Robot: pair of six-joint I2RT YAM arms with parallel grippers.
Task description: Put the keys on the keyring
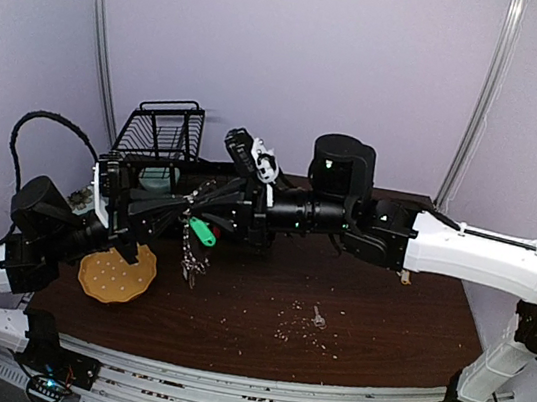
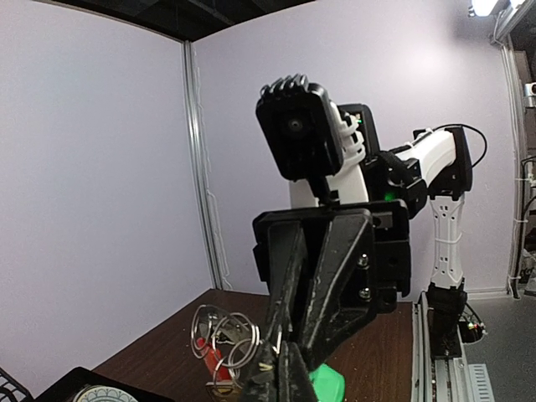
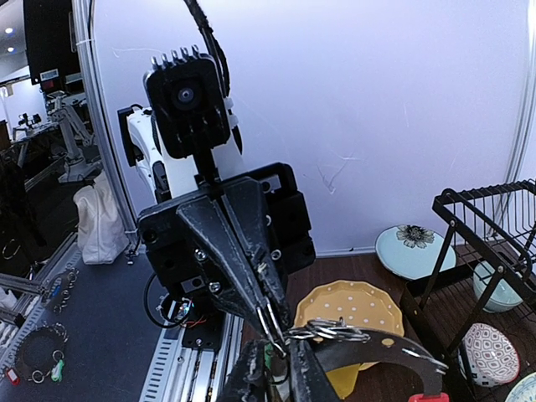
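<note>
Both arms meet above the table's left half. My left gripper is shut on a thin wire loop of the keyring, whose silvery rings and red clip hang beside the fingertips. My right gripper comes in from the right, tip to tip with the left one. It is closed on a green-headed key, which sits against the held loop. One small silver key lies loose on the table to the right.
A yellow dotted plate lies at the front left of the dark brown table. A black wire rack with dishes stands at the back left. A pale blue plate lies near it. Crumbs are scattered around the loose key.
</note>
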